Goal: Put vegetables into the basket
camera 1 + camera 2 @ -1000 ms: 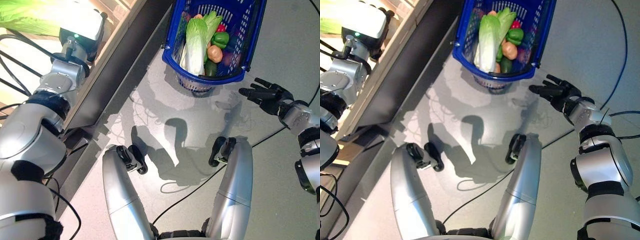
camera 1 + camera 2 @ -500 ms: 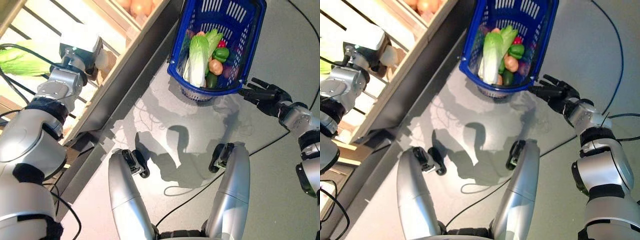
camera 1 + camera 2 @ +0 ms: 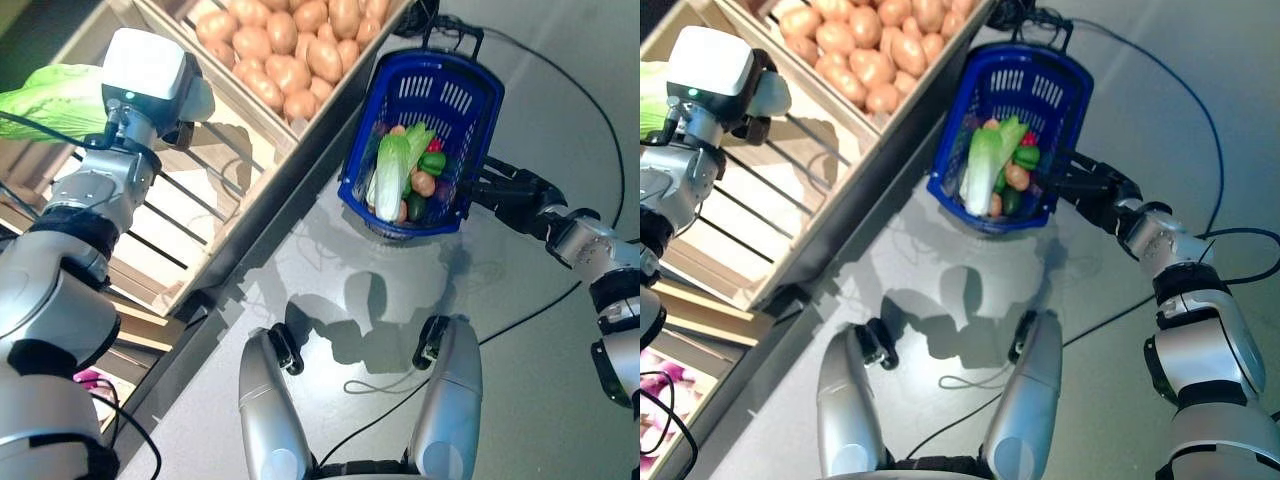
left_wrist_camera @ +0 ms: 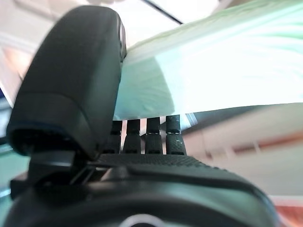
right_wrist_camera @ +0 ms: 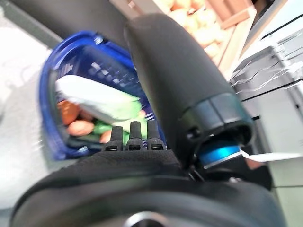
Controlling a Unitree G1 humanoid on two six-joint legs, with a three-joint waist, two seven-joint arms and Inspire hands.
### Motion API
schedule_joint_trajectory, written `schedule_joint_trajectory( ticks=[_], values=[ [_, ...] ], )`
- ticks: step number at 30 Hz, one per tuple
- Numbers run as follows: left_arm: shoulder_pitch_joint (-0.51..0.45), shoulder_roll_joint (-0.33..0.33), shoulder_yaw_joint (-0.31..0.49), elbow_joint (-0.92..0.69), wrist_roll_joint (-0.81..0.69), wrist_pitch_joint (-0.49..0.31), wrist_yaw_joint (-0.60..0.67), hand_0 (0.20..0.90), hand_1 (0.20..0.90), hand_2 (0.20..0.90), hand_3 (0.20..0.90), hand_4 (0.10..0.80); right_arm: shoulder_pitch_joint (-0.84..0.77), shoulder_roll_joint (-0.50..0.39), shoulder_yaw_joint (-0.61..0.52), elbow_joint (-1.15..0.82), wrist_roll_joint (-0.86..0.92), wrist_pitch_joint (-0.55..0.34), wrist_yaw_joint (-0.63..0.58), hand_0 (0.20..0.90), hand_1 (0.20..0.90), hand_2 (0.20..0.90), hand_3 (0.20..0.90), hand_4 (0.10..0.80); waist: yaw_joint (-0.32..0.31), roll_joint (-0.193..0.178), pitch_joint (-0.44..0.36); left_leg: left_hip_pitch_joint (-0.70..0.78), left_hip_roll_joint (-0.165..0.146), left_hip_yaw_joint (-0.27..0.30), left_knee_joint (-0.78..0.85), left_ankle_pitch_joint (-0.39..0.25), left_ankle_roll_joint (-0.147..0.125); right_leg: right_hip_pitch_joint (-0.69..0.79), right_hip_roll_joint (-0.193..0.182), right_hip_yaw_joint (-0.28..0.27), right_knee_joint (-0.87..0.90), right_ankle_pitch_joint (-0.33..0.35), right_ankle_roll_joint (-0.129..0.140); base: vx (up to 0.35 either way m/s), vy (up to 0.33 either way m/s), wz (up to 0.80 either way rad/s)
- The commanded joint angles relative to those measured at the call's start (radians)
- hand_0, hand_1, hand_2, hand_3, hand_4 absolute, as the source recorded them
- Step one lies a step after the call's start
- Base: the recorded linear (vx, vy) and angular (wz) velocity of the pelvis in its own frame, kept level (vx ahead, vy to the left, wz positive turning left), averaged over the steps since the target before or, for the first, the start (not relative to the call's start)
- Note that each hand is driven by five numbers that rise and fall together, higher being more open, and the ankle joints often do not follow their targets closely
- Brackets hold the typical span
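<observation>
The blue plastic basket [image 3: 471, 92] stands on the grey floor beside the wooden stand. In it lie a pale Chinese cabbage [image 3: 386, 180], a green pepper [image 3: 432, 163], a tan round vegetable [image 3: 422, 184], a small red one and a dark green one. My right hand [image 3: 506, 190] is at the basket's right rim with its fingers straight; it also shows in the right wrist view [image 5: 132, 161]. My left hand [image 4: 71, 85] is above the stand, closed partway on a light green leafy cabbage [image 3: 48, 100] that also shows in the left wrist view [image 4: 213, 71].
The wooden stand [image 3: 215, 215] with slatted crates runs along the left, its dark base [image 3: 300, 190] meeting the floor close to the basket's left side. Grey floor [image 3: 540, 350] lies to the right of the basket and in front of it.
The camera has tilted up, so more of the stand shows. My right hand has moved from apart from the basket to its right rim. My left hand has closed partway on the green cabbage.
</observation>
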State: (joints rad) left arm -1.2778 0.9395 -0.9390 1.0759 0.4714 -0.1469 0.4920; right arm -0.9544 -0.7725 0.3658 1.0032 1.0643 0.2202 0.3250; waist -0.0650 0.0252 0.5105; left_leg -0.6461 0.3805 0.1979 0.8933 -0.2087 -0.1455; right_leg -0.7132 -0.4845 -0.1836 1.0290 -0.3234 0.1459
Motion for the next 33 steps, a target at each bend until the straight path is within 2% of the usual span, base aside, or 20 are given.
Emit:
schedule_joint_trajectory(
  ticks=[1, 2, 3, 6, 8, 10, 11, 12, 13, 15, 20, 23, 27, 33],
  values=[
    [0.060, 0.095, 0.106, -0.024, -0.134, -0.060, 0.137, 0.300, 0.300, 0.300, 0.300, 0.400, 0.087, 0.029, -0.066, -0.048, -0.028, -0.067, 0.062, 0.900, 0.900, 0.900, 0.900, 0.800, 0.007, -0.003, -0.194, 0.055, 0.004, -0.016, -0.109, -0.035, -0.021, 0.102, -0.005, 0.041, -0.200, 0.096, -0.002, 0.017, -0.127, 0.17],
    [0.089, 0.088, 0.176, -0.056, -0.187, -0.114, 0.120, 0.300, 0.300, 0.300, 0.300, 0.400, 0.106, 0.047, -0.069, -0.083, -0.052, -0.082, 0.049, 0.900, 0.900, 0.900, 0.900, 0.800, 0.015, -0.007, -0.212, 0.109, -0.004, -0.004, -0.166, -0.017, -0.019, 0.158, 0.003, 0.015, -0.244, 0.097, -0.003, 0.014, -0.166, 0.15],
    [0.111, 0.079, 0.214, -0.078, -0.217, -0.144, 0.111, 0.300, 0.300, 0.300, 0.300, 0.400, 0.122, 0.063, -0.071, -0.105, -0.087, -0.107, 0.048, 0.900, 0.900, 0.900, 0.900, 0.800, 0.020, -0.011, -0.221, 0.136, -0.009, 0.000, -0.193, -0.009, -0.019, 0.188, 0.005, 0.001, -0.266, 0.099, -0.003, 0.023, -0.138, 0.12],
    [0.165, 0.055, 0.300, -0.133, -0.281, -0.196, 0.063, 0.300, 0.300, 0.300, 0.300, 0.400, 0.153, 0.093, -0.067, -0.164, -0.148, -0.130, 0.034, 0.900, 0.900, 0.900, 0.900, 0.800, 0.026, -0.017, -0.241, 0.206, -0.024, 0.013, -0.263, 0.014, -0.018, 0.263, 0.012, -0.036, -0.328, 0.109, 0.000, 0.027, -0.112, 0.10],
    [0.213, 0.030, 0.363, -0.186, -0.398, -0.254, -0.006, 0.300, 0.300, 0.300, 0.300, 0.400, 0.167, 0.110, -0.054, -0.215, -0.193, -0.117, 0.033, 0.900, 0.900, 0.900, 0.900, 0.800, 0.033, -0.024, -0.262, 0.274, -0.038, 0.024, -0.329, 0.037, -0.020, 0.337, 0.025, -0.071, -0.399, 0.123, 0.001, 0.023, -0.138, 0.04],
    [0.280, -0.016, 0.452, -0.263, -0.547, -0.271, -0.115, 0.300, 0.300, 0.300, 0.300, 0.400, 0.183, 0.126, -0.028, -0.269, -0.228, -0.088, 0.062, 0.900, 0.900, 0.900, 0.900, 0.800, 0.044, -0.028, -0.293, 0.350, -0.059, 0.033, -0.407, 0.065, -0.022, 0.427, 0.055, -0.111, -0.492, 0.142, 0.001, -0.008, -0.166, 0.04],
    [0.313, -0.047, 0.487, -0.293, -0.614, -0.275, -0.159, 0.300, 0.300, 0.300, 0.300, 0.400, 0.187, 0.140, -0.018, -0.287, -0.244, -0.082, 0.068, 0.900, 0.900, 0.900, 0.900, 0.800, 0.047, -0.030, -0.309, 0.377, -0.071, 0.047, -0.451, 0.103, -0.010, 0.460, 0.073, -0.134, -0.544, 0.175, -0.009, -0.003, -0.160, 0.14],
    [0.341, -0.072, 0.513, -0.317, -0.658, -0.271, -0.202, 0.300, 0.300, 0.300, 0.300, 0.400, 0.193, 0.154, -0.005, -0.304, -0.258, -0.075, 0.072, 0.900, 0.900, 0.900, 0.900, 0.800, 0.050, -0.032, -0.323, 0.409, -0.082, 0.056, -0.483, 0.114, -0.009, 0.494, 0.089, -0.146, -0.578, 0.181, -0.009, -0.014, -0.086, 0.13],
    [0.343, -0.071, 0.515, -0.318, -0.659, -0.270, -0.203, 0.300, 0.300, 0.300, 0.300, 0.400, 0.193, 0.155, -0.004, -0.304, -0.258, -0.075, 0.072, 0.900, 0.900, 0.900, 0.900, 0.800, 0.049, -0.031, -0.322, 0.413, -0.082, 0.056, -0.486, 0.116, -0.009, 0.497, 0.090, -0.147, -0.581, 0.183, -0.009, 0.053, -0.081, 0.10],
    [0.423, -0.131, 0.571, -0.376, -0.827, -0.274, -0.305, 0.300, 0.300, 0.300, 0.300, 0.400, 0.217, 0.178, 0.020, -0.359, -0.276, -0.044, 0.100, 0.900, 0.900, 0.900, 0.900, 0.800, 0.055, -0.037, -0.369, 0.498, -0.101, 0.074, -0.580, 0.151, -0.009, 0.590, 0.129, -0.172, -0.688, 0.211, -0.001, 0.125, -0.104, -0.02],
    [0.512, -0.215, 0.626, -0.471, -0.899, -0.280, -0.341, 0.300, 0.300, 0.300, 0.300, 0.400, 0.221, 0.219, 0.058, -0.402, -0.266, -0.018, 0.107, 0.900, 0.900, 0.900, 0.900, 0.800, 0.062, -0.044, -0.434, 0.614, -0.120, 0.088, -0.735, 0.214, -0.015, 0.715, 0.183, -0.192, -0.850, 0.264, 0.012, 0.136, -0.080, -0.08],
    [0.552, -0.276, 0.650, -0.562, -0.993, -0.248, -0.374, 0.300, 0.300, 0.300, 0.300, 0.400, 0.220, 0.237, 0.076, -0.454, -0.256, 0.001, 0.085, 0.900, 0.900, 0.900, 0.900, 0.800, 0.064, -0.044, -0.470, 0.662, -0.122, 0.083, -0.827, 0.255, -0.024, 0.769, 0.206, -0.187, -0.936, 0.300, 0.024, 0.083, -0.088, 0.00],
    [0.580, -0.339, 0.652, -0.652, -1.001, -0.229, -0.364, 0.300, 0.300, 0.300, 0.300, 0.400, 0.216, 0.260, 0.083, -0.514, -0.249, 0.014, 0.045, 0.900, 0.900, 0.900, 0.900, 0.800, 0.068, -0.046, -0.494, 0.706, -0.121, 0.078, -0.919, 0.287, -0.035, 0.810, 0.221, -0.192, -1.003, 0.330, 0.038, 0.046, -0.071, 0.07],
    [0.607, -0.397, 0.635, -0.728, -0.982, -0.213, -0.372, 0.300, 0.300, 0.300, 0.300, 0.400, 0.203, 0.285, 0.076, -0.536, -0.215, 0.022, 0.033, 0.900, 0.900, 0.900, 0.900, 0.800, 0.075, -0.052, -0.513, 0.725, -0.115, 0.064, -0.981, 0.303, -0.046, 0.837, 0.241, -0.204, -1.078, 0.365, 0.046, 0.026, -0.061, 0.03]
  ],
)
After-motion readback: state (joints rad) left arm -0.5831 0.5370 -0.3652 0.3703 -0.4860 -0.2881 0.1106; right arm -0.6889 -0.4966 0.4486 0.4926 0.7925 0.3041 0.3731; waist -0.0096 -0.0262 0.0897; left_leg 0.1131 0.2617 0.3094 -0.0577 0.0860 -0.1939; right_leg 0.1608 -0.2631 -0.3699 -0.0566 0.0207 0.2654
